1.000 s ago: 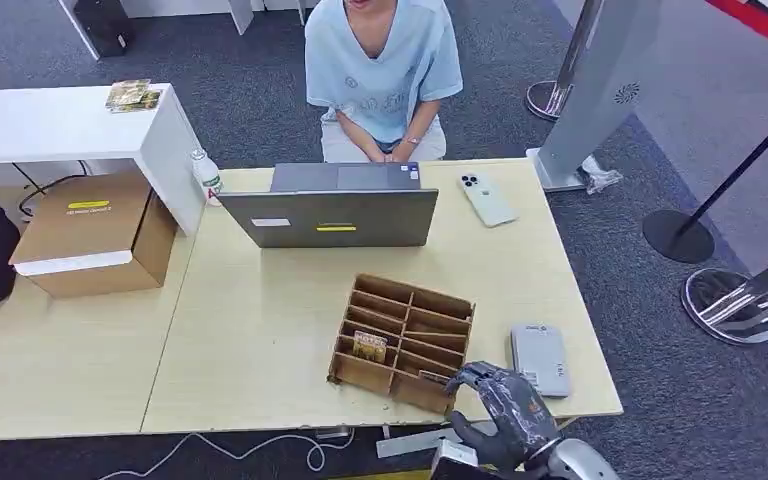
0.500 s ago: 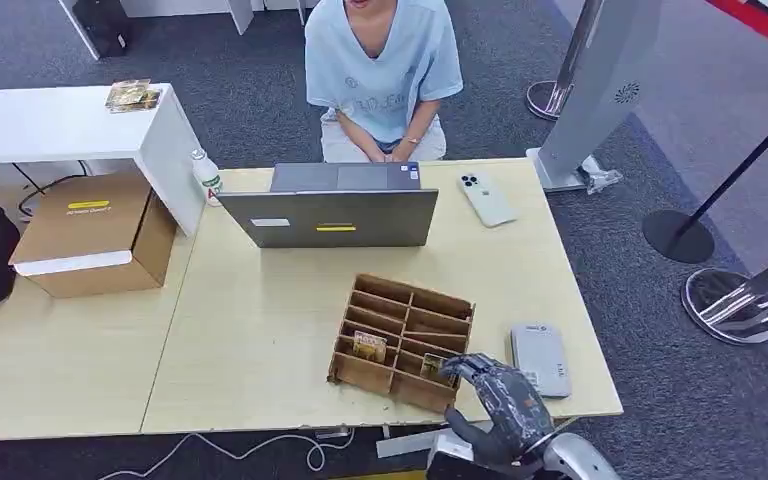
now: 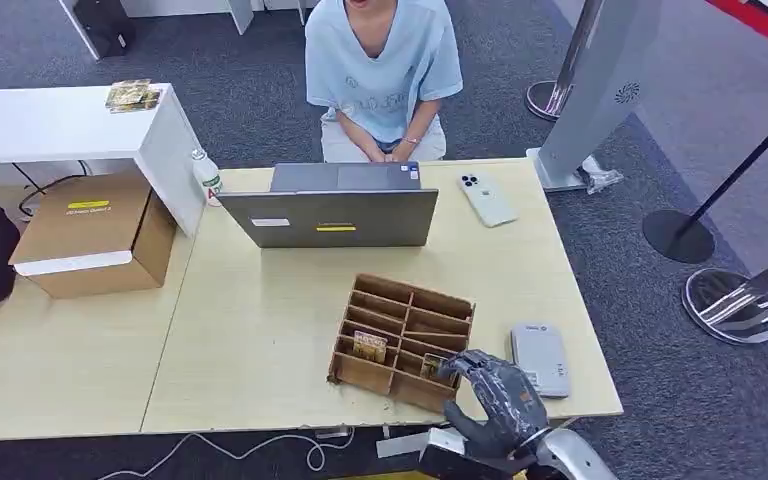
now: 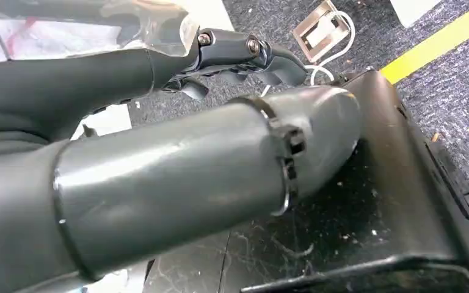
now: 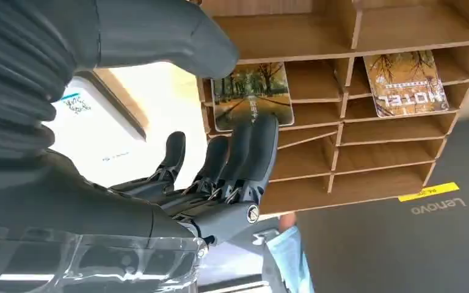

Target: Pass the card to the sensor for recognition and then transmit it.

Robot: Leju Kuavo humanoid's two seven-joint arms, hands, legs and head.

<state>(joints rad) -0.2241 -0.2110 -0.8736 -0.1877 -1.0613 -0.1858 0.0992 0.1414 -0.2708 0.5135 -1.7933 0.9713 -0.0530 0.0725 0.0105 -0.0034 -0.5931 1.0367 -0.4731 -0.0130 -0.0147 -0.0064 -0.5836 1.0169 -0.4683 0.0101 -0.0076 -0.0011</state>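
A wooden slotted organizer (image 3: 405, 340) lies on the table near its front edge. One card with a tree-lined path (image 5: 251, 94) stands in a near-right slot (image 3: 430, 367). A second card printed HOTEL (image 5: 406, 82) sits in a slot further left (image 3: 369, 347). My right hand (image 3: 490, 392) hovers at the organizer's near-right corner with its fingers (image 5: 256, 152) spread and the thumb (image 5: 177, 36) apart; the fingertips reach the path card's edge without gripping it. The grey sensor (image 3: 540, 360) lies flat just right of the hand. My left hand (image 4: 238, 52) hangs low, holding nothing.
A person in a light blue shirt (image 3: 382, 70) sits behind an open laptop (image 3: 332, 215) at the table's far side. A white phone (image 3: 486, 198) lies beside the laptop. A cardboard box (image 3: 95, 232) and a bottle (image 3: 206, 176) stand at the left.
My right hand has barely moved at the organizer's near-right corner, its fingers still over the path card's slot.
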